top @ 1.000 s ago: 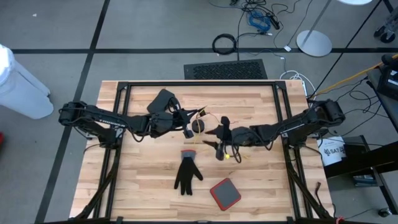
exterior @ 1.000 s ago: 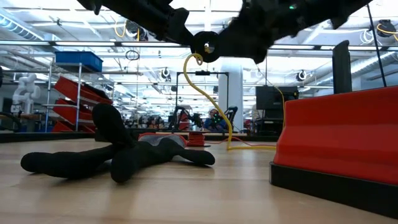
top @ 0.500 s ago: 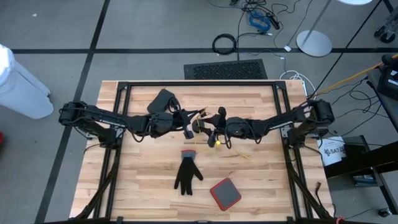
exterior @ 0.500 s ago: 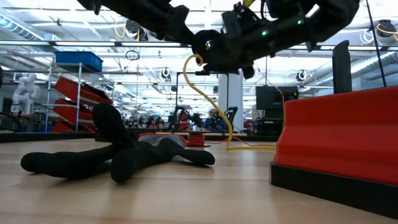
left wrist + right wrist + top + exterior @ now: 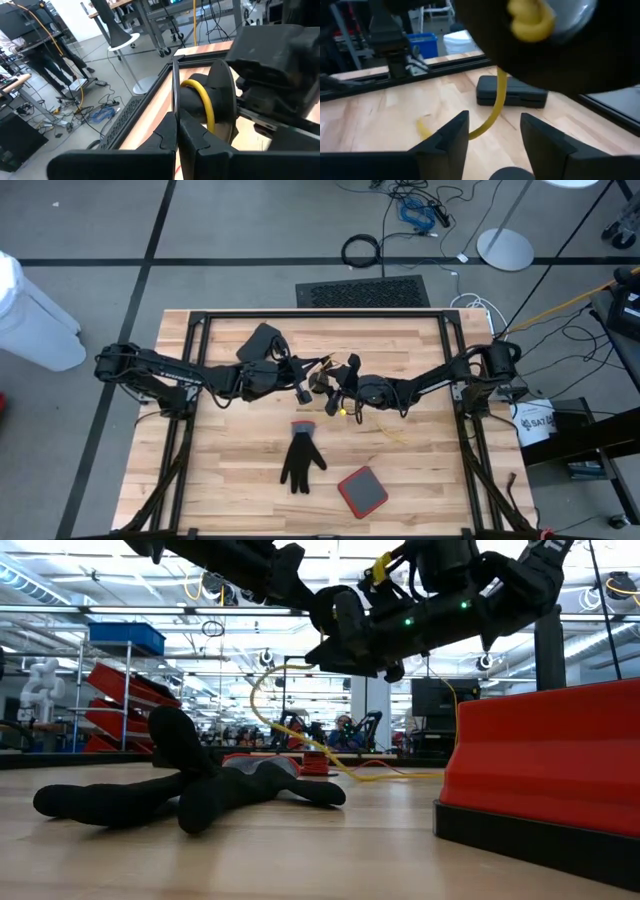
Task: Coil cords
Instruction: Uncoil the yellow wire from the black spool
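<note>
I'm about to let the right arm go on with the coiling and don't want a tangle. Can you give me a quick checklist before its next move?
1. Left gripper shut on the black puck: ok, fingers closed at its edge.
2. Right gripper open and ready to take the yellow cord: ok, fingers apart with the cord running between them.
3. Cord free of the black glove: ok, it hangs and trails behind the glove in the low view.
4. Cord free of the red case: ok, case lies apart.
5. Clearance between the two grippers: cannot tell, they sit very close.
6. Cord's far end loose: cannot tell.
</note>
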Controlling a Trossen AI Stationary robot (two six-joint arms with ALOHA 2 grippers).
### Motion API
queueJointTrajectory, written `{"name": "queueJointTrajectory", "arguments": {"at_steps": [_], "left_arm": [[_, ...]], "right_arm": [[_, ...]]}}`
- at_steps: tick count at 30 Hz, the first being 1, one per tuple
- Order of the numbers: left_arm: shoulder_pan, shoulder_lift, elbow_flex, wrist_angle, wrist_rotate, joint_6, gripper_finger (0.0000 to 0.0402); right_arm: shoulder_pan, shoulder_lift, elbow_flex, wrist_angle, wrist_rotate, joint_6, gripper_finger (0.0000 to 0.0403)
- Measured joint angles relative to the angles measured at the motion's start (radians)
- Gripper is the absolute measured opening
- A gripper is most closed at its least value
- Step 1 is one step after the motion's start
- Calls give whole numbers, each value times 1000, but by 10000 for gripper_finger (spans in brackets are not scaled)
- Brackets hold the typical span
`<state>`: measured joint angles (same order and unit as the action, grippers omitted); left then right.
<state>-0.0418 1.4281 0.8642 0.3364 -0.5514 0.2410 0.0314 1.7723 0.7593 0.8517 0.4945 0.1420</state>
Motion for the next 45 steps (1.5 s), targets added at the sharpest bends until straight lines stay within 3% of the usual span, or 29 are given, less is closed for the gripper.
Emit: {"name": "queueJointTrajectory", "arguments": {"at_steps": [9,31,34,38,45], "left_arm": [[0,0,0,3,0,0,0],[10,0,0,-85,-79,29,0],[10,0,0,-104,-87,29,0],[8,0,0,-105,-89,27,0],[-7,0,0,-95,-89,27,0]], "right_arm": [[28,13,0,12,35,-37,10],[111,4,0,181,-25,-131,1],[142,-26,0,179,44,-190,1],[176,-87,0,86,229,-267,0],[175,-238,0,-322,369,-175,0]]}}
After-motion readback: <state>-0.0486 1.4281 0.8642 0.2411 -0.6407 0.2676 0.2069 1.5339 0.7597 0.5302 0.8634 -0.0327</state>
